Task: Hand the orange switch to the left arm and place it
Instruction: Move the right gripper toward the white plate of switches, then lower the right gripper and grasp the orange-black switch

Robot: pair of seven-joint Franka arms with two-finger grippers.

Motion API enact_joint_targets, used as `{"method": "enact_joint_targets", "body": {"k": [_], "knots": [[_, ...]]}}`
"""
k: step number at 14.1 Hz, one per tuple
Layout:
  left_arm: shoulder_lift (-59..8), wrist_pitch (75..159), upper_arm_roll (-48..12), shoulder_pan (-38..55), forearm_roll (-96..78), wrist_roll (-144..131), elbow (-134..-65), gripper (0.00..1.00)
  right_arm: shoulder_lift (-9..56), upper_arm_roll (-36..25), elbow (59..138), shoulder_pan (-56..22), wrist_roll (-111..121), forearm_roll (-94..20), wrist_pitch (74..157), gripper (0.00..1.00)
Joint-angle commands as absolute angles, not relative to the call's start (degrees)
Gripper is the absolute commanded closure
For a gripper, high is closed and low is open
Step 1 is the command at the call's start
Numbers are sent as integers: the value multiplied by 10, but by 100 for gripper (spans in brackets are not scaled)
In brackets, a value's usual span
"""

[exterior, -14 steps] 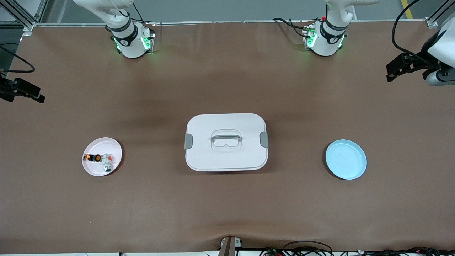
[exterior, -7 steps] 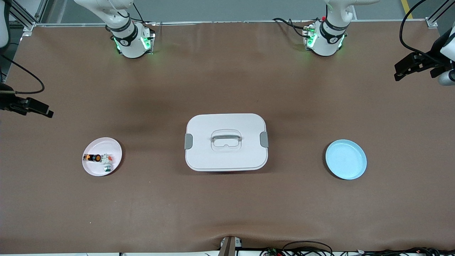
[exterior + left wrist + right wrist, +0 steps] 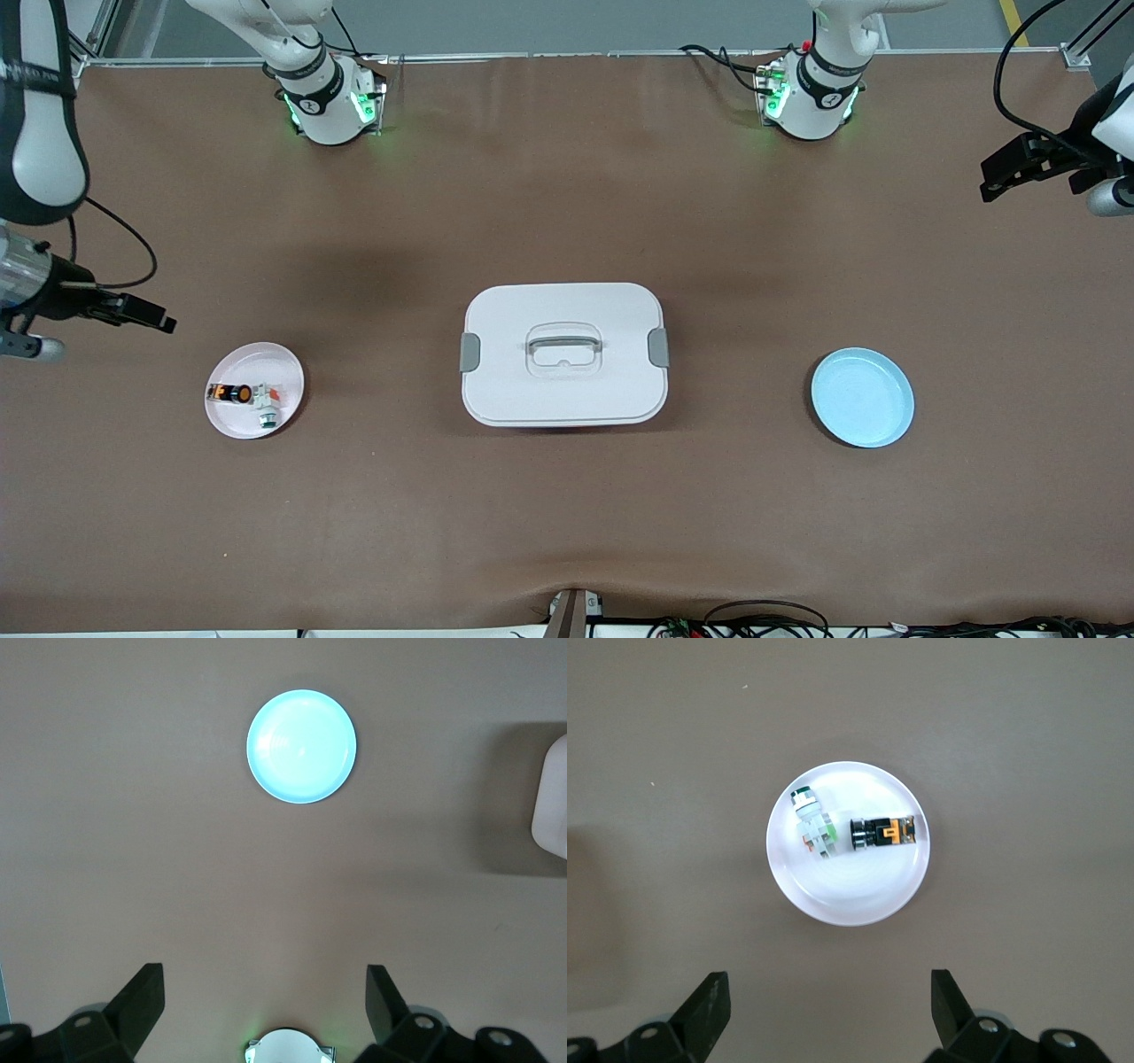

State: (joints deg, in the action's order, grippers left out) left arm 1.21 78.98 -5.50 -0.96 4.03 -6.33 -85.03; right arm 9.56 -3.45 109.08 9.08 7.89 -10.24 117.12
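Note:
The orange switch [image 3: 232, 392], a tiny black cylinder with an orange band, lies on the pink plate [image 3: 266, 359] toward the right arm's end of the table. It also shows in the right wrist view [image 3: 886, 833], on the plate [image 3: 850, 895]. My right gripper [image 3: 162, 322] is open and empty in the air, over the table beside the plate; its fingertips [image 3: 830, 988] frame bare table. The white box [image 3: 564, 390] stands at mid table. My left gripper [image 3: 992, 184] is open and empty, high over the left arm's end of the table [image 3: 265, 981].
A small white-and-green part [image 3: 813, 826] lies beside the switch on the pink plate. An empty blue plate [image 3: 862, 397] sits toward the left arm's end, also in the left wrist view [image 3: 301, 746]. The box's corner [image 3: 551, 811] shows there too.
My right gripper has swung in from the table's edge toward the pink plate. My left gripper has shifted slightly outward. The switch, plates and box have not moved.

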Motion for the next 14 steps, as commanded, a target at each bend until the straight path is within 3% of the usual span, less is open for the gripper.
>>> {"method": "enact_joint_targets", "body": {"k": [1, 14], "knots": [[15, 787, -55, -11, 45, -57, -856, 0, 139, -30, 1093, 112, 138, -142, 1208, 0], [15, 803, -60, -10, 41, -57, -869, 0, 286, -25, 1071, 104, 179, -164, 1382, 0]]}}
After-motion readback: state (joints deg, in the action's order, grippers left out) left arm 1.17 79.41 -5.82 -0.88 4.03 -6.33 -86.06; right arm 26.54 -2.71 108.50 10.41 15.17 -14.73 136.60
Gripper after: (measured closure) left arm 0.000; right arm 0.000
